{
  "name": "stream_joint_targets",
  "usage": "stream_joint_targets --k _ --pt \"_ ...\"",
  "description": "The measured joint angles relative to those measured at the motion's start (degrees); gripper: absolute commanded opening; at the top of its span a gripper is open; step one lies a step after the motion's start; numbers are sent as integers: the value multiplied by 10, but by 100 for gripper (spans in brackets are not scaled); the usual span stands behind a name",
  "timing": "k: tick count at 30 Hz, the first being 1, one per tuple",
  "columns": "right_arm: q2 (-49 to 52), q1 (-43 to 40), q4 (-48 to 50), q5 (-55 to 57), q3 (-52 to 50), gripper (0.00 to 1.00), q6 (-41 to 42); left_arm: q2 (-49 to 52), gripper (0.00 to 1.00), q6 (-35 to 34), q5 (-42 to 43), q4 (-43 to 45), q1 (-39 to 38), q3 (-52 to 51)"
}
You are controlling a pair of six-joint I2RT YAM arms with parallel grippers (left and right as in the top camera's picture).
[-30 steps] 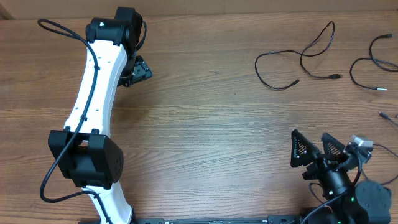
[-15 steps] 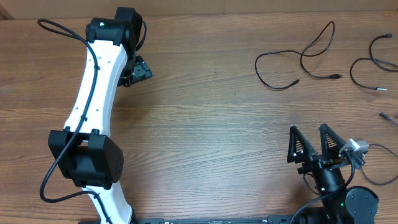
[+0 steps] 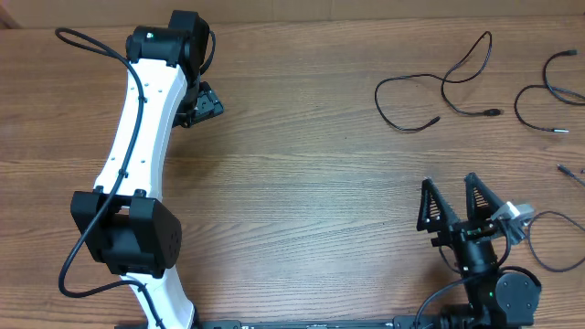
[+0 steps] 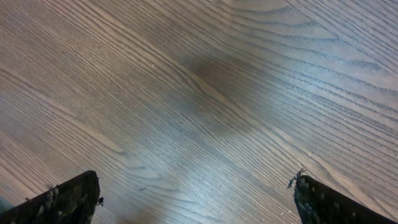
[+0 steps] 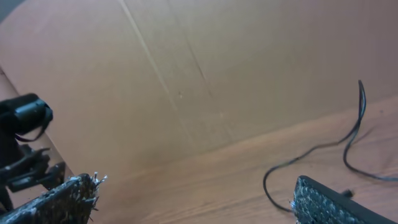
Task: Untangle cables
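Several thin black cables lie apart as loose curls at the far right of the table: one looping cord (image 3: 445,80), a second (image 3: 547,84) by the right edge, and a short end (image 3: 569,170) lower down. My right gripper (image 3: 448,181) stands open near the front right, pointing up the table, well short of them. In the right wrist view its fingers (image 5: 336,202) frame bare wood, with one cable (image 5: 317,149) curling just beyond the right finger. My left gripper (image 3: 206,102) is at the far left, open over bare wood (image 4: 196,183), far from any cable.
The left arm's white links (image 3: 137,137) stretch from the front left up to the back left. A brown wall (image 5: 205,68) rises behind the table's far edge. The right arm's own thicker wire (image 3: 548,238) loops beside its base.
My right arm has moved slightly away from its base and turned, so the open gripper now points straight up the table. The left arm and the cables have not moved.
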Motion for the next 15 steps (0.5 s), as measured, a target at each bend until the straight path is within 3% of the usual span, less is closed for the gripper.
stream_joint_targets --k 15 --pt "0 0 2 30 -61 100 -3 0 99 0 0 0 0 0"
